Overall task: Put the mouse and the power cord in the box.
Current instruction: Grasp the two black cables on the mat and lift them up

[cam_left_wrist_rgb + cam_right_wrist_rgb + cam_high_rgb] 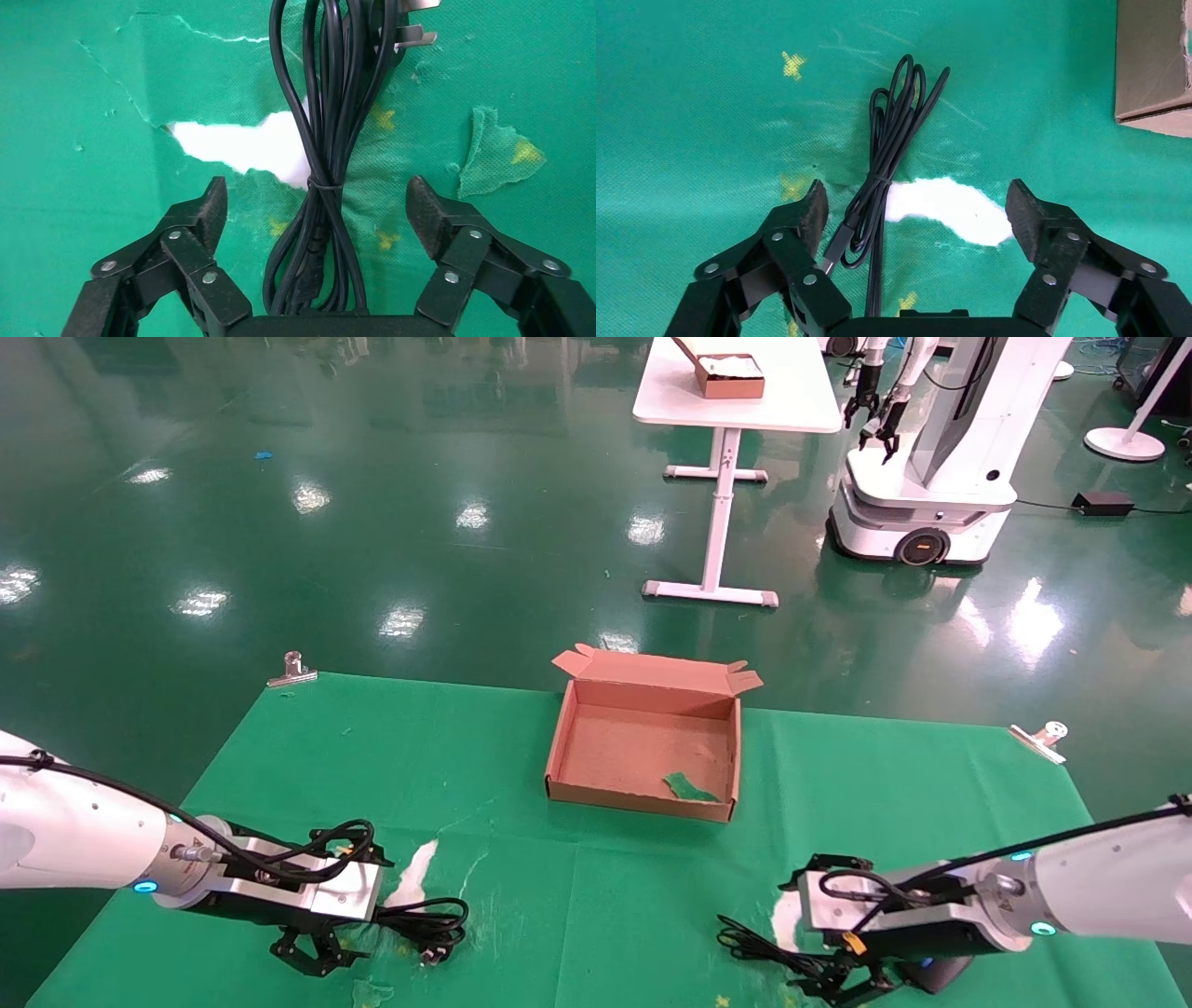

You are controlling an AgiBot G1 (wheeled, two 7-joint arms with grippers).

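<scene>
Left tool (317, 952), head view: low at the near left of the surface (577, 896), power cord (424, 922) just beside it toward the middle; box (643, 803) well beyond, empty of both. Right tool (843, 980) low near right, over the mouse (931, 973) and its thin cable.

Left wrist: fingers (211, 203) spread wide, gripping nothing, cord bundle running lengthwise between them, plug at the far end.

Right wrist: fingers (810, 207) wide apart, empty; cable coil between them.

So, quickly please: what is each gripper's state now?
Left gripper: open, straddling the power cord.
Right gripper: open, over the mouse cable.
</scene>
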